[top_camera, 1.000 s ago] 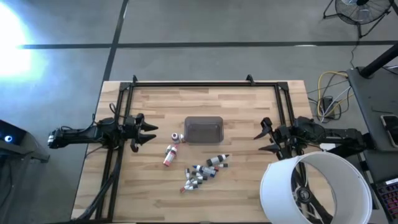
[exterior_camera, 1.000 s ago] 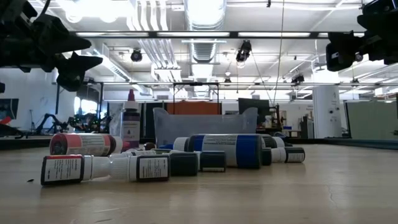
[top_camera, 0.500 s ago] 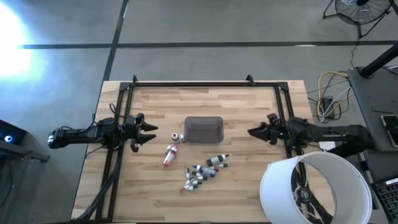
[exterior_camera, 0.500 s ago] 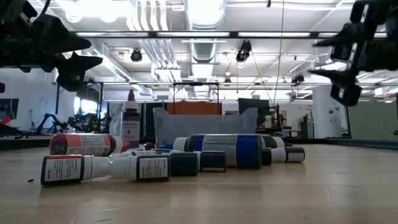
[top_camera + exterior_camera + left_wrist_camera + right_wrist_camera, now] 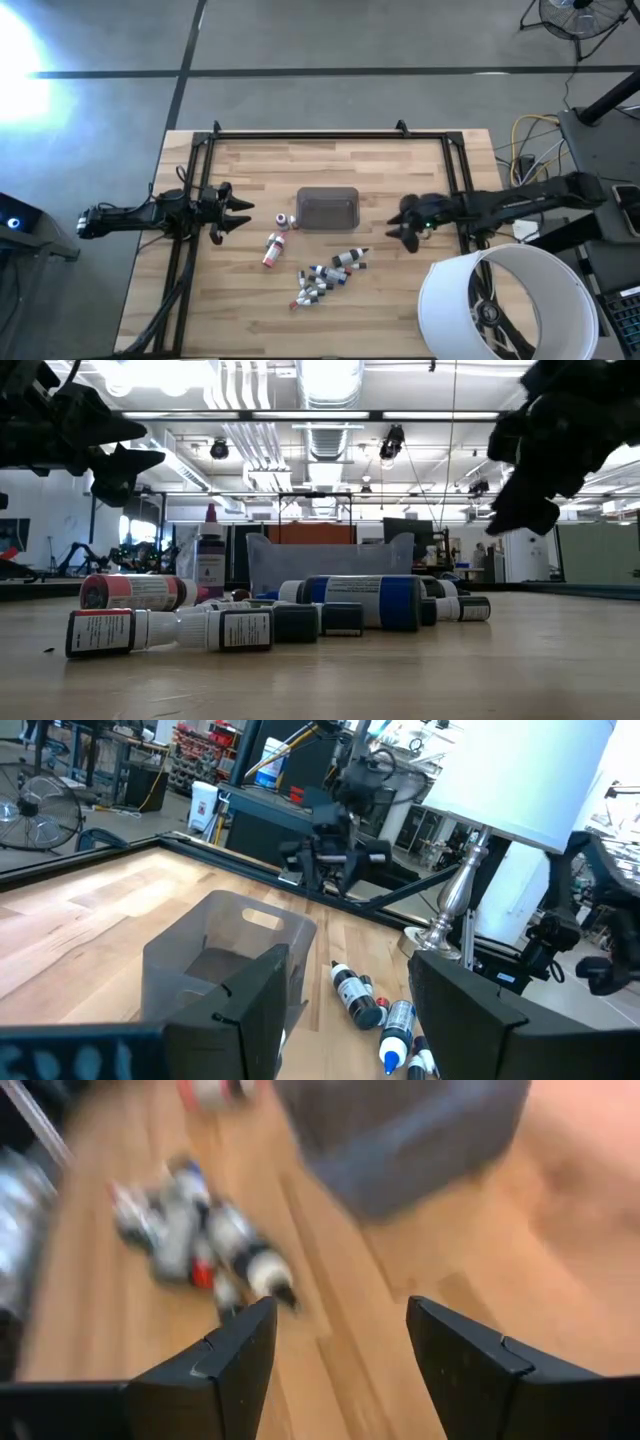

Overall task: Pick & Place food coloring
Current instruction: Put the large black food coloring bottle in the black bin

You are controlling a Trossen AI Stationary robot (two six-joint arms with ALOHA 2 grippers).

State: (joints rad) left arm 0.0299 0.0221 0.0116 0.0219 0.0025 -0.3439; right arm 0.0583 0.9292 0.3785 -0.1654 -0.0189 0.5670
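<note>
The right hand (image 5: 408,226) has swung inward from the tabletop's (image 5: 400,300) edge, fingers spread and empty, approaching the food coloring (image 5: 325,275) scattered just beside the grey tray (image 5: 327,208). Next, it must descend over one bottle; the left hand (image 5: 232,212) waits open.

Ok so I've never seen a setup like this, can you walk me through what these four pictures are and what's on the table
It is a robot with two dark arms at a wooden table. One picture looks straight down from above, one looks level across the tabletop, and two come from cameras on the arms' wrists.

From above, the left gripper waits at the table's left side, fingers open. The right gripper reaches in from the right, open too, between the right edge and the grey tray. Neither holds anything.

Near the middle sits the small grey tray. In front of it lie the little food coloring bottles, mostly in one cluster, with a couple apart beside the tray. A white lampshade stands at the right corner.
</note>
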